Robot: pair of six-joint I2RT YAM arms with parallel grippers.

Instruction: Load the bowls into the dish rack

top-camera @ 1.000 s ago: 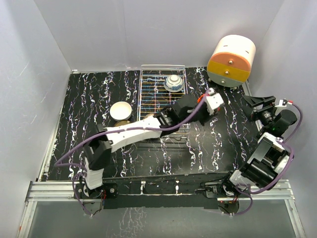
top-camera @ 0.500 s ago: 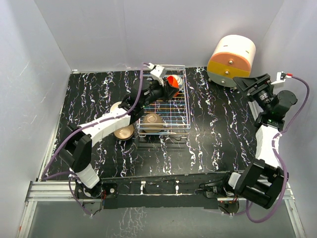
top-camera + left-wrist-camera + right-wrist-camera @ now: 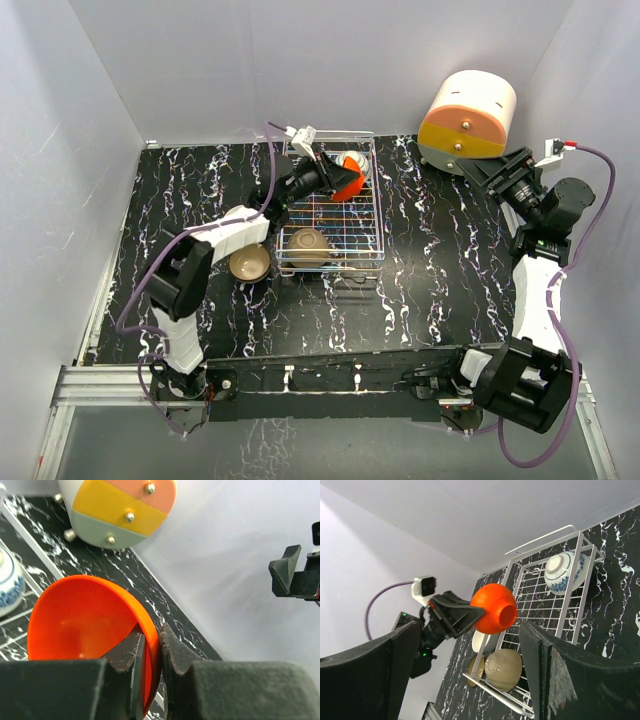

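Red-orange bowl (image 3: 80, 625) in my left gripper (image 3: 151, 645): I have its rim pinched, one finger inside and one outside, with the thin wall clamped between them. It hangs tipped on its side in the air over the far part of the dish rack (image 3: 378, 215), open mouth turned toward my wrist and foot pointing away. Just beside it, in the rack's far right corner, sits the white bowl (image 3: 563, 572) with its blue pattern. At the near end of the same wire basket the tan bowl (image 3: 309, 243) lies upside down. Outside the rack, on its left, a brownish bowl (image 3: 249, 263) rests mouth-up on the black marbled table (image 3: 430, 280). My right gripper (image 3: 497, 170) is raised at the far right, well apart from the rack, fingers spread wide with nothing between them. Near it stands the cream-and-orange cylindrical box (image 3: 467, 120) at the table's far right corner
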